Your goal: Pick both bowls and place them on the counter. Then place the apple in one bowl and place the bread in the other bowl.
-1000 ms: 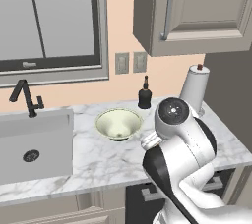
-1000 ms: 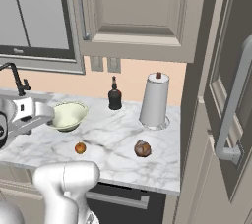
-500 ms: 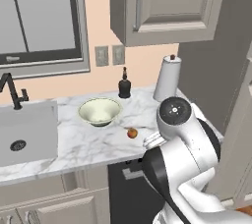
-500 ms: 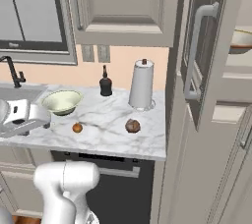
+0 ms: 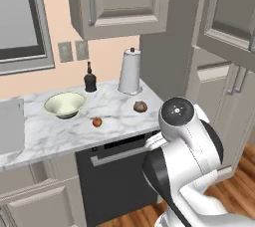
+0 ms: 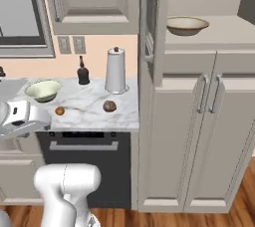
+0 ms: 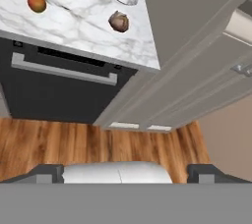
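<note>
The pale cream-green bowl (image 5: 64, 104) (image 6: 43, 90) stands on the marble counter (image 5: 117, 114) (image 6: 92, 114) (image 7: 83, 19). In front of it lie the red-orange apple (image 5: 97, 121) (image 6: 60, 111) (image 7: 37, 3) and, further right, the dark-brown bread (image 5: 140, 106) (image 6: 109, 105) (image 7: 118, 21). The tan bowl (image 6: 187, 24) rests on the beige cabinet shelf, high on the right, behind an open cabinet door (image 6: 149, 27). My gripper (image 7: 126, 173) is open and empty, held in front of the counter's edge and looking down over the floor.
A paper towel roll (image 5: 130, 71) (image 6: 116, 70) and a dark bottle (image 5: 90, 77) (image 6: 83, 71) stand at the counter's back. A black appliance front with a bar handle (image 7: 64, 68) sits below the counter. Tall cabinets (image 6: 199, 136) stand to the right, over a wood floor (image 7: 98, 144).
The base has driven to the right, so the whole scene has slid left; the sink has mostly left the views and the tall cabinet with the tan bowl has come in. The gripper stays open.
</note>
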Motion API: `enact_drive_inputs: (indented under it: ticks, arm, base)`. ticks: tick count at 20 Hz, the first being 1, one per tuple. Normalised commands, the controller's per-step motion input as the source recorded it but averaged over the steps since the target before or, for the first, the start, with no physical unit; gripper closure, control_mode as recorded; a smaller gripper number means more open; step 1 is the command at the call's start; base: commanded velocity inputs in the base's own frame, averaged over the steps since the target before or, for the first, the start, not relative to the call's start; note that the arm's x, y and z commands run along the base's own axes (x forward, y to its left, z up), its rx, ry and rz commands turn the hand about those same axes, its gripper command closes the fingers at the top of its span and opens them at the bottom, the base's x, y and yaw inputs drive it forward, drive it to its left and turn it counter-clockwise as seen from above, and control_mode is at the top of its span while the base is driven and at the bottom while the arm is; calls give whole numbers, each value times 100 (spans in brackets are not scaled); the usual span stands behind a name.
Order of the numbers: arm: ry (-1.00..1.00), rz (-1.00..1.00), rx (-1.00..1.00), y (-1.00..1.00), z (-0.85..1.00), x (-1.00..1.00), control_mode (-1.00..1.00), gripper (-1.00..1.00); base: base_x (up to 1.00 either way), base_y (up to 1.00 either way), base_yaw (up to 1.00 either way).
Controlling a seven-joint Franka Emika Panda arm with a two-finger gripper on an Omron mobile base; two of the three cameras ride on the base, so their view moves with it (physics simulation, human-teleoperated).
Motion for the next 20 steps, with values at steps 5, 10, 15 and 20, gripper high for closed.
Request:
enact_drive_inputs:
  ticks: [5,10,15,20]
  arm:
    - [0,0,0,0,0,0,100,-100]
    - [0,0,0,0,0,0,100,-100]
    - [0,0,0,0,0,0,100,-100]
    - [0,0,0,0,0,0,100,-100]
  base:
    - [-34,-64,-24]
    - [-20,-85,-17]
    - [-15,-92,-12]
    - [-13,-91,-8]
